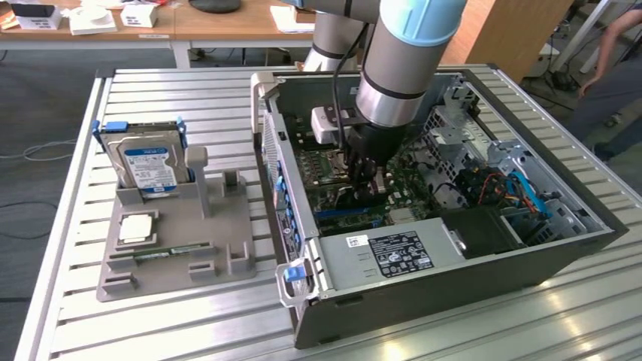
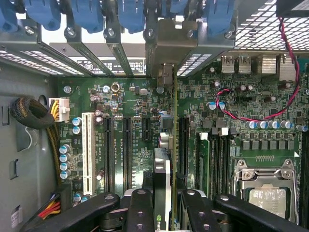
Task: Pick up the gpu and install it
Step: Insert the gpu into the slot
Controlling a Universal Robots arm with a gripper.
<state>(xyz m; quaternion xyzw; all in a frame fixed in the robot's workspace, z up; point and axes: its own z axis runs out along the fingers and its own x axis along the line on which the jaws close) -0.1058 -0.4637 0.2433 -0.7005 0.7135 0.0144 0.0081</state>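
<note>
The gpu shows edge-on in the wrist view, a thin dark card standing upright over the green motherboard, between the black expansion slots and the slot beside the memory sockets. Its pale metal bracket sits against the case's rear slot openings. My gripper is shut on the card's upper edge, with a black finger on each side. In the exterior view the gripper is deep inside the open computer case, over the motherboard, and hides most of the card.
Blue slot latches line the rear of the case. A white slot, a red-black wire and the CPU socket surround the card. A grey fixture at the exterior view's left holds a hard drive. A person stands at the far right.
</note>
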